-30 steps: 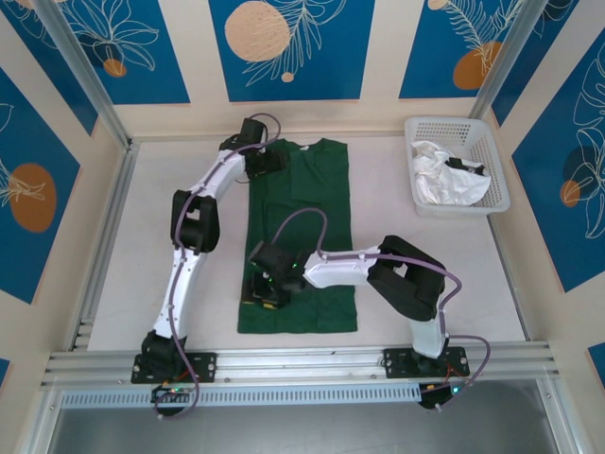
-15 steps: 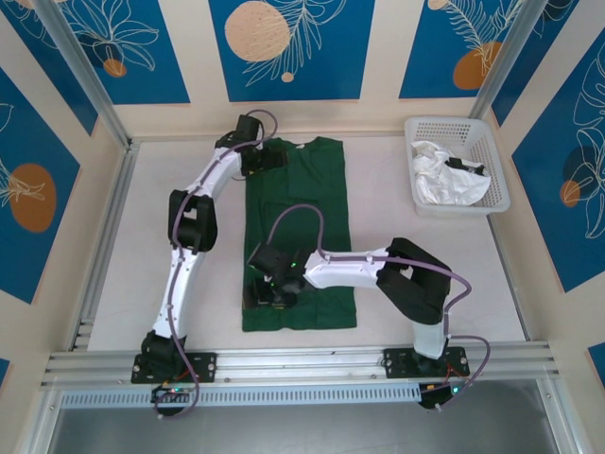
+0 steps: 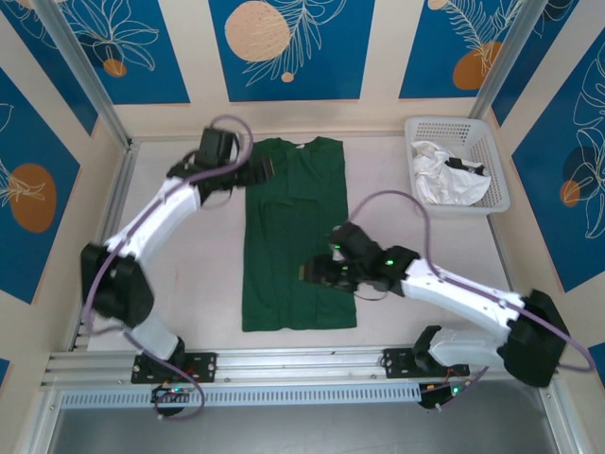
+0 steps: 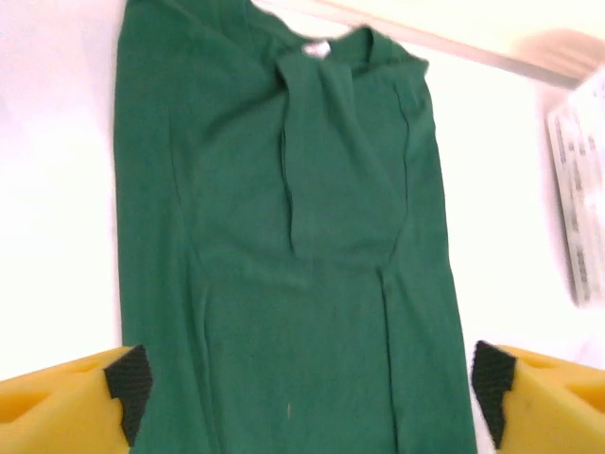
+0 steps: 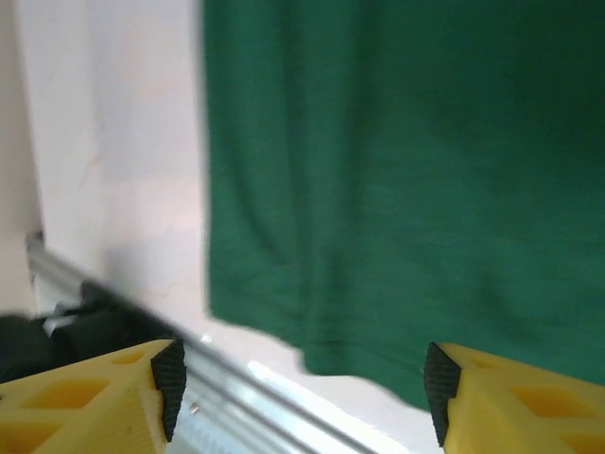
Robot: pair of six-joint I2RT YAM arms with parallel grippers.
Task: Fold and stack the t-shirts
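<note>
While the dark green t-shirt (image 3: pixel 298 236) lies flat on the white table (image 3: pixel 208 293) as a long, narrow rectangle of soft matte cloth, sleeves folded inward and small white neck label (image 4: pixel 315 47) at the far end, both arms reach over it. The left gripper (image 3: pixel 263 171), by the collar's left corner, has its yellow fingers (image 4: pixel 57 407) spread with nothing between. The right gripper (image 3: pixel 312 272), above the lower right part, likewise. A crumpled white t-shirt (image 3: pixel 444 180) sits in the white plastic lattice basket (image 3: pixel 498 184), far right.
</note>
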